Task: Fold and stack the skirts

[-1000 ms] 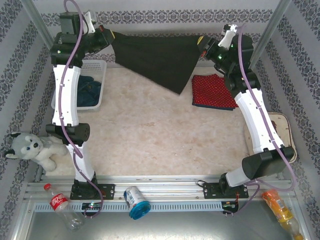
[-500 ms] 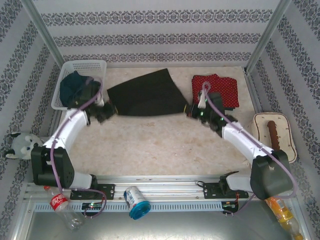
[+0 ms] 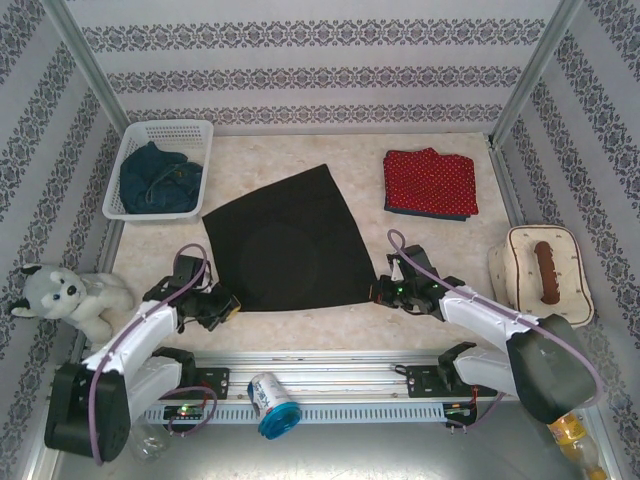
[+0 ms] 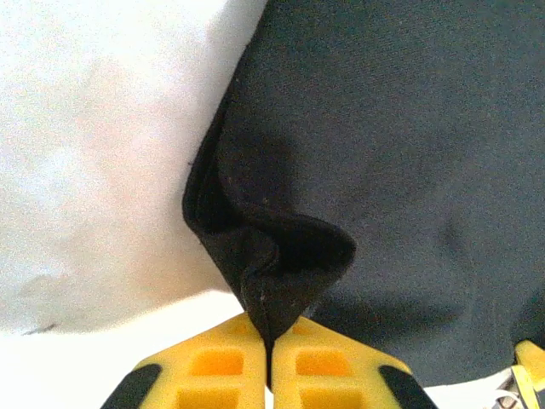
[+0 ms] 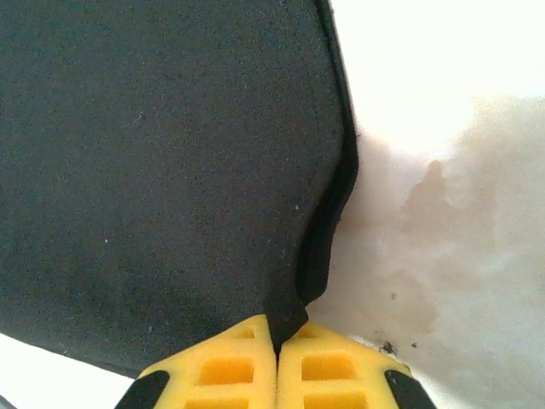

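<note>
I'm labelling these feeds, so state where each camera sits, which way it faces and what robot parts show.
Top external: above, behind the bases, looking down on the beige table; both arms show.
Left wrist: on the left arm, looking past the left gripper, pinching the plain black cloth skirt's corner.
Right wrist: likewise, right gripper pinching another corner.
Shared: the skirt.

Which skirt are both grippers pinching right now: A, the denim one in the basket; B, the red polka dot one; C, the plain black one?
C: the left gripper and right gripper are each shut on a near corner of the black skirt, which is spread on the table; both wrist views show black cloth pinched between the fingers.
</note>
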You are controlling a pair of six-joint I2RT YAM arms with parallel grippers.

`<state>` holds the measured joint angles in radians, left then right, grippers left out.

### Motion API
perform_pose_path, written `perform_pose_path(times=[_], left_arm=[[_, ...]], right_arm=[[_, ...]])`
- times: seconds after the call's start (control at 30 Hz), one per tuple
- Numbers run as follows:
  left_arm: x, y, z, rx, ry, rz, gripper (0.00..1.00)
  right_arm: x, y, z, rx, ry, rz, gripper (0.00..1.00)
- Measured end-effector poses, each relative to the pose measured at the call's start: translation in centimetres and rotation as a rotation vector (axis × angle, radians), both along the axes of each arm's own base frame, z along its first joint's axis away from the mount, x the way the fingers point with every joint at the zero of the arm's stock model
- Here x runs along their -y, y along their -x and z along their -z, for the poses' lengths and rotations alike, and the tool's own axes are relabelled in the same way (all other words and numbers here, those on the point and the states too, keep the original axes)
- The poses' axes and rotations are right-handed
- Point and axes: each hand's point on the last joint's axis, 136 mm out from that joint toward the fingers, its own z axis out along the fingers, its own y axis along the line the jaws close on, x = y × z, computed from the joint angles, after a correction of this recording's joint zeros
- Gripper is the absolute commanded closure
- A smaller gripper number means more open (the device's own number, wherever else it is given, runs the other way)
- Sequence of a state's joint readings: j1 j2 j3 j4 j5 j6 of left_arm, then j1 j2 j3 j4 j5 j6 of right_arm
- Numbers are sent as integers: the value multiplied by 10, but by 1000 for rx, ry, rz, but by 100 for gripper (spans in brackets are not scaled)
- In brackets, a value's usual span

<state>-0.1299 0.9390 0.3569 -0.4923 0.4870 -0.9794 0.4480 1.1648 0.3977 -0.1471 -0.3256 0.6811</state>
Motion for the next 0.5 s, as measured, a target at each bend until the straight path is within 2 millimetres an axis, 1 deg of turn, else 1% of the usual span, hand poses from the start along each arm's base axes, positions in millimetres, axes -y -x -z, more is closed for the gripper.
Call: perform_pose_path(times=[0.03,0.07,0.1,0.13,0.17,0.2,0.23,0.27,0.3,0.33,0.37,0.43,0.5], left_arm=[[0,3,-1,0,4,-8,63],[-1,7,-3,-3,6,-16,48],[-2,9,-6,-1,2,-20,35],[-4,11,-12,3,-9,-25,24],[-7,12,-22,14,-23,-32,15],[-9,9,-33,32,-35,-38,10],[-12,4,-51,66,-51,-43,4],[-13,-5,-72,115,-61,-45,1],[-14,-14,-89,153,-65,-47,0],[-12,-25,-109,198,-63,-40,0],[-10,-38,-124,229,-58,-29,0],[-3,-61,-136,239,-49,1,0],[2,-92,-133,225,-64,34,0]], right_arm=[[1,1,1,-4,7,-1,70],[3,3,3,-10,22,-5,58],[7,6,5,-25,44,-5,52],[10,9,6,-38,68,-9,43],[14,12,5,-52,92,-7,25],[16,13,3,-54,108,-10,14],[18,13,-3,-45,121,-12,2],[18,11,-11,-31,125,-13,2],[17,8,-21,-5,128,-15,2],[16,3,-32,19,122,-12,2],[13,-5,-45,52,116,-9,3],[6,-20,-69,111,102,-1,2],[-7,-35,-88,164,73,-7,2]])
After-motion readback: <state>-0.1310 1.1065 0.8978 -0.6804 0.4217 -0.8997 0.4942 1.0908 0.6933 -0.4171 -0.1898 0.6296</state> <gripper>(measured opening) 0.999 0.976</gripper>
